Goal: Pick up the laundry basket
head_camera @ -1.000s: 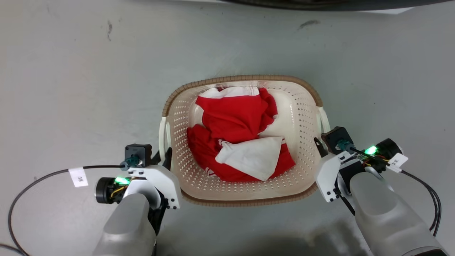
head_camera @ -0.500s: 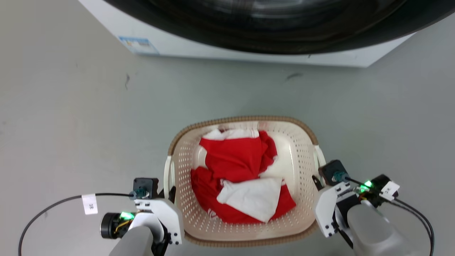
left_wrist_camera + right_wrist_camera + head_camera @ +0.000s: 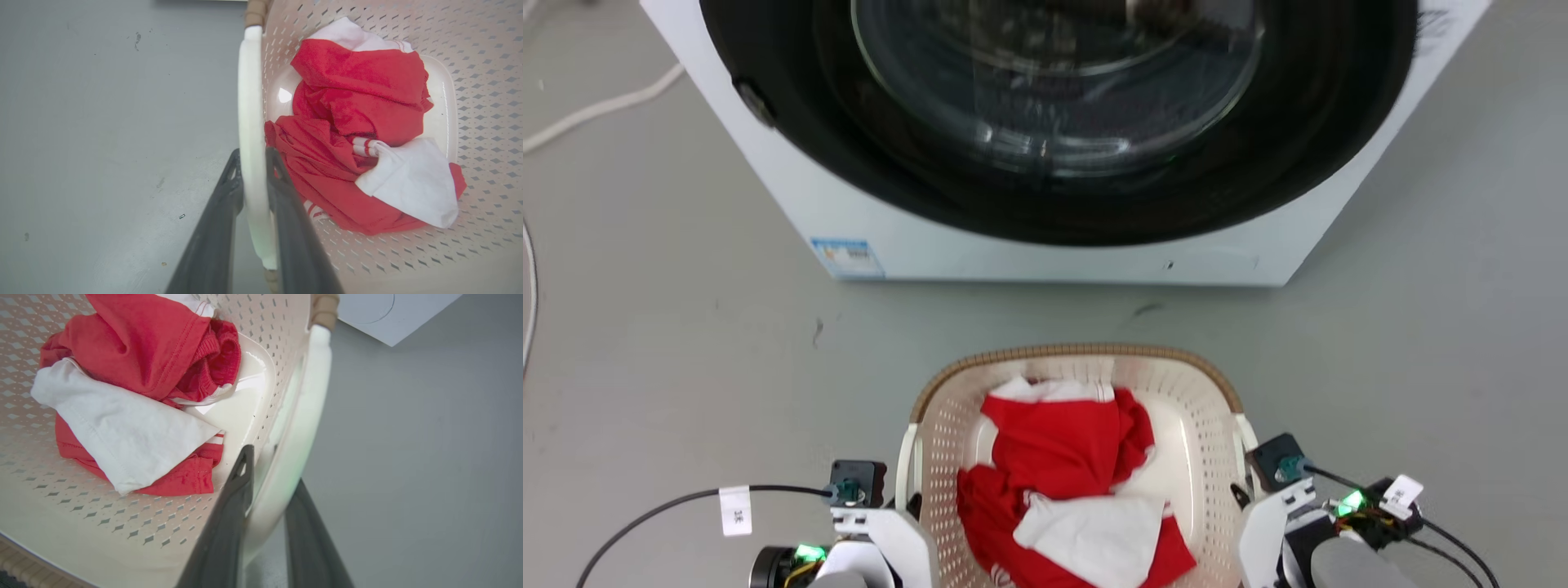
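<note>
Basket (image 3: 939, 457) with red and white clothes (image 3: 1054, 441) is before the washer (image 3: 1045, 253), between your tools. You see the left tool (image 3: 253, 157) clamped on the left handle (image 3: 249, 102), the right tool (image 3: 271, 469) clamped on the right handle (image 3: 310, 396).

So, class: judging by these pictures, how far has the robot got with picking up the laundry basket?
Done: the left hand is shut on the left handle, the right hand on the right handle. In hand: holding the laundry basket with its clothes; it has left the floor. Left: nothing.
</note>
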You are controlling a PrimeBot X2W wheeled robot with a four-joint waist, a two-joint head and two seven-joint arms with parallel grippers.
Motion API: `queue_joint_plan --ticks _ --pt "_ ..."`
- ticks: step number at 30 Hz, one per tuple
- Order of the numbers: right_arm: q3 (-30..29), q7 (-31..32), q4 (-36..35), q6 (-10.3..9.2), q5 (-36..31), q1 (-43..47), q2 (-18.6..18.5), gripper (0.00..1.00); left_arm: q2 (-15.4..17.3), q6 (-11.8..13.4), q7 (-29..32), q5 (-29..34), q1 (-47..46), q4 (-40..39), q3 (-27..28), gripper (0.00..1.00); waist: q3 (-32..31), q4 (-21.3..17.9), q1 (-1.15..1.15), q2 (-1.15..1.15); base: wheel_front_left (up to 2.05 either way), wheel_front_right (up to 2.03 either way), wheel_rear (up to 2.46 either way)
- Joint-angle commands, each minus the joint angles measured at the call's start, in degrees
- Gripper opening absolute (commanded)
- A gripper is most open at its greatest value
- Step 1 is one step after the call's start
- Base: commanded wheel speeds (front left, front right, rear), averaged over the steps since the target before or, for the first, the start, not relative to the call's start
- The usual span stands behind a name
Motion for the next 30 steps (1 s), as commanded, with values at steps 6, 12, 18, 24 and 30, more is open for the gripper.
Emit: queue_joint_plan --ticks 6,12,18,24,30 --pt "3.80 2.57 0.14 0.16 3.15 3.33 0.32 0.00 0.04 -0.07 3.23 -0.61 2.79 0.42 -1.59 0.00 -9.76 -2.84 0.01 0.00 0.00 0.00 0.00" --pt "7.08 6.11 0.04 0.16 6.36 4.91 0.33 0.00 -0.05 -0.08 6.78 -1.48 3.83 0.43 -3.16 0.00 -14.57 -3.40 0.01 0.00 0.00 0.00 0.00" --pt "9.20 8.39 0.63 0.17 8.65 4.56 0.34 0.00 0.14 -0.08 8.82 -2.50 3.20 0.50 -4.71 0.00 -16.71 -3.25 0.01 0.00 0.00 0.00 0.00" --pt "10.20 9.74 1.65 0.16 9.53 3.34 0.31 0.00 0.59 -0.07 10.39 -3.65 2.98 0.53 -6.05 0.00 -17.57 -2.84 0.01 0.00 0.00 0.00 0.00" --pt "10.76 10.22 2.34 0.16 10.05 2.91 0.30 0.00 0.71 -0.07 11.34 -4.87 2.50 0.55 -7.31 0.00 -17.81 -2.28 0.01 0.00 0.00 0.00 0.00"
